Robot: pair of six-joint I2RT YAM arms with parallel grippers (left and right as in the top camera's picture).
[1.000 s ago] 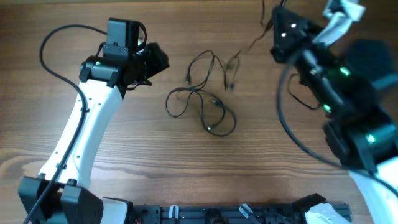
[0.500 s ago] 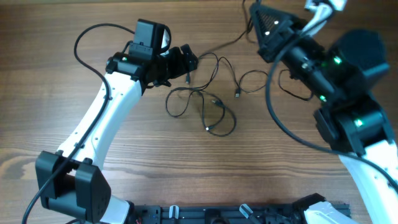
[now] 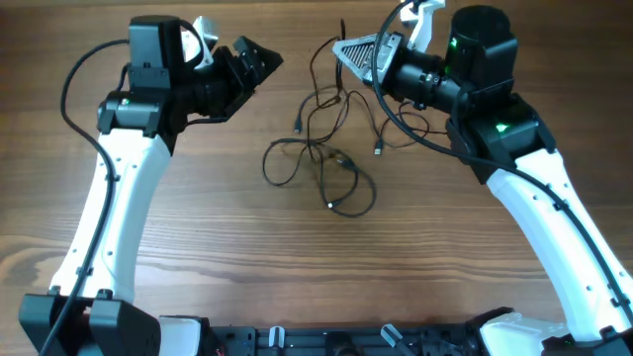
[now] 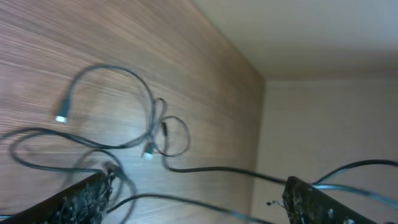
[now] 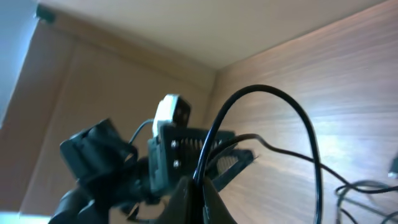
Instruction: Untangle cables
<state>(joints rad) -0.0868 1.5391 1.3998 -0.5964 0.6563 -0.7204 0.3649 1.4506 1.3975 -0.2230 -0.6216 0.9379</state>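
Overhead: the left gripper point(image 3: 267, 61) has risen just to the left of the cables point(image 3: 318, 163) knotted mid-worktop point(image 3: 198, 247). The right gripper point(image 3: 342, 47) has swung in above them.

Left wrist: its fingers point(image 4: 81, 199) gape wide, holding nothing.

Right wrist: that gripper is pinched on one strand point(image 5: 273, 106), so the separating pull probably falls to the right arm.

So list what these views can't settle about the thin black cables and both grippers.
1. Overhead: which strand of the thin black cables crosses over which; too fine.
2. Right wrist: where exactly the right gripper pinches a cable; the bottom edge cuts its fingers off.
3. Left wrist: most of the left gripper, cut off by the bottom edge, and blurred.
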